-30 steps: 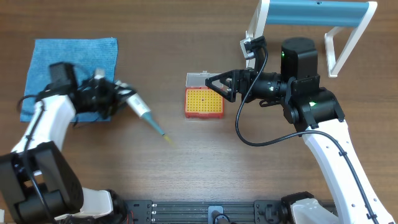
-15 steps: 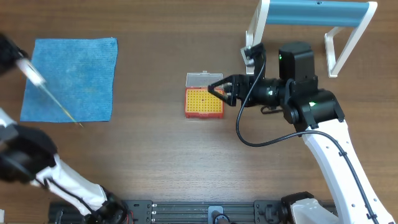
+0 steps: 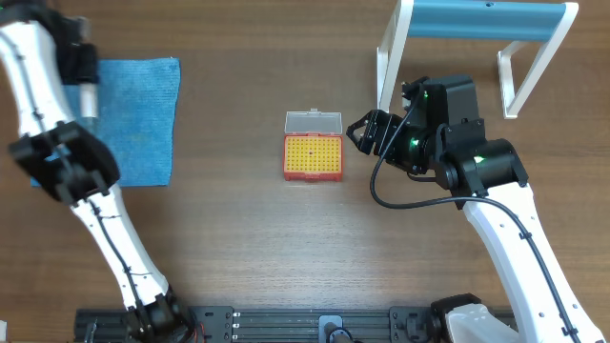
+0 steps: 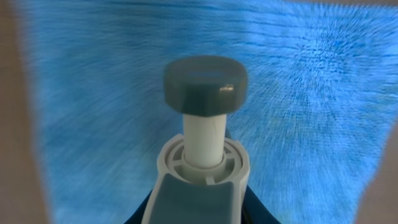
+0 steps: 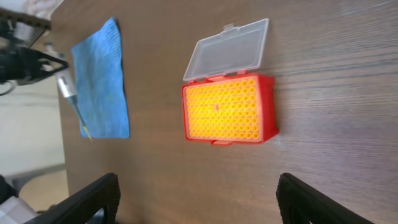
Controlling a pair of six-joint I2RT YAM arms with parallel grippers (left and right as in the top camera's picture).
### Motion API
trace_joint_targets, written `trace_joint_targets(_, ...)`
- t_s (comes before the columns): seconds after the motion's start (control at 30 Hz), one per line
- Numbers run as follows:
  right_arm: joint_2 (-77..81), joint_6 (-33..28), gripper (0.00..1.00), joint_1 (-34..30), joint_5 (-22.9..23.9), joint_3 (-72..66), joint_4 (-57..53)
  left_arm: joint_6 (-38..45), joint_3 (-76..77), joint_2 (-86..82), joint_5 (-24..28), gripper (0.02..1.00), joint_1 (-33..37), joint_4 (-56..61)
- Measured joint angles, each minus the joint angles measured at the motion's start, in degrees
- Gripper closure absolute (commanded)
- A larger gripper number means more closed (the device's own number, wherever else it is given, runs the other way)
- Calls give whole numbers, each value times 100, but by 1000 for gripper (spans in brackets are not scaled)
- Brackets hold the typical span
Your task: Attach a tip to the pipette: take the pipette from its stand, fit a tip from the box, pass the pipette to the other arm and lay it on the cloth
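Observation:
The pipette (image 4: pixel 200 155) is in my left gripper (image 3: pixel 80 65), which is shut on its body above the blue cloth (image 3: pixel 143 114) at the far left. Its grey plunger button (image 4: pixel 205 84) points at the wrist camera, with blue cloth (image 4: pixel 311 93) behind it. In the right wrist view the pipette (image 5: pixel 67 92) hangs tilted, and its thin tip reaches down over the cloth (image 5: pixel 102 74). The red tip box (image 3: pixel 313 157) with yellow insert and open clear lid (image 5: pixel 228 46) sits mid-table. My right gripper (image 3: pixel 367 133) stands open and holds nothing, just right of the box (image 5: pixel 229 112).
The blue and white pipette stand (image 3: pixel 486 19) is at the back right, behind the right arm. Bare wooden tabletop (image 3: pixel 248 248) lies between the cloth and the box and along the front.
My left arm swung the pipette from the cloth's right edge out to the far left over the cloth. My right gripper drew back to the right, away from the tip box.

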Motion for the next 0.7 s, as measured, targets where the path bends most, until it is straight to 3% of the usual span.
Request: trace_joint_targets(0.7, 0, 415, 178, 0, 116, 0, 0, 374, 0, 568, -262, 991, -85, 42)
